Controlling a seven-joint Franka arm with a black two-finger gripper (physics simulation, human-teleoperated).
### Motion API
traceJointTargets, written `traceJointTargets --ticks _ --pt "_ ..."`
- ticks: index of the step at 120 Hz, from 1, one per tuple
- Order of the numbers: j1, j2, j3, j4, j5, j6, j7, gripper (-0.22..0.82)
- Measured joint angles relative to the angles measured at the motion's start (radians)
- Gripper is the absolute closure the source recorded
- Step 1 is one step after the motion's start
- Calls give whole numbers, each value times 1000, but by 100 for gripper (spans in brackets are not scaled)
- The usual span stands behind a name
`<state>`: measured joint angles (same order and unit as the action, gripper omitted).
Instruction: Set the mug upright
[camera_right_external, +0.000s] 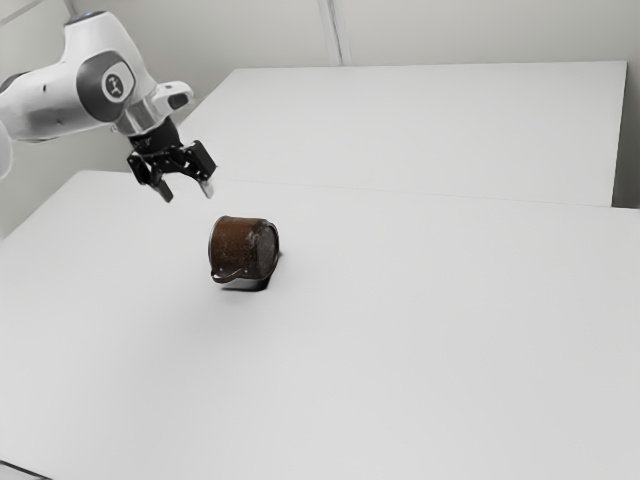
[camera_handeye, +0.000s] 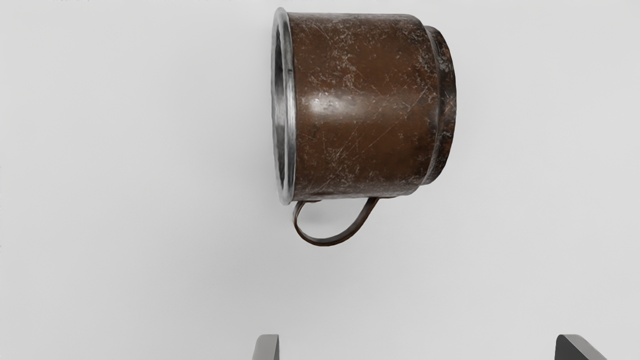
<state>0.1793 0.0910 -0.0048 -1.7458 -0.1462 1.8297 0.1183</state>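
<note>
A brown, scuffed metal mug (camera_right_external: 238, 245) lies on its side on the white tabletop (camera_right_external: 330, 390), left of centre in the exterior view, its base toward that view's right. In the wrist view its handle (camera_handeye: 327, 240) points toward the jaws (camera_right_external: 187, 190). These stand apart and released, above the tabletop in the exterior view's upper left, clear of the mug.

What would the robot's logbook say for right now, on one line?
claw: open, above the table, holding nothing | mug: on its side | handle: out to the side | upright: not yet
</note>
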Motion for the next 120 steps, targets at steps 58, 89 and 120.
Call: traceJointTargets --ticks 58,89,120 --pt "190 233 -15 70 -371 8 446 0" --pt "228 359 -15 165 -510 -57 633 0" --pt "251 434 -25 209 -590 -122 734 0"
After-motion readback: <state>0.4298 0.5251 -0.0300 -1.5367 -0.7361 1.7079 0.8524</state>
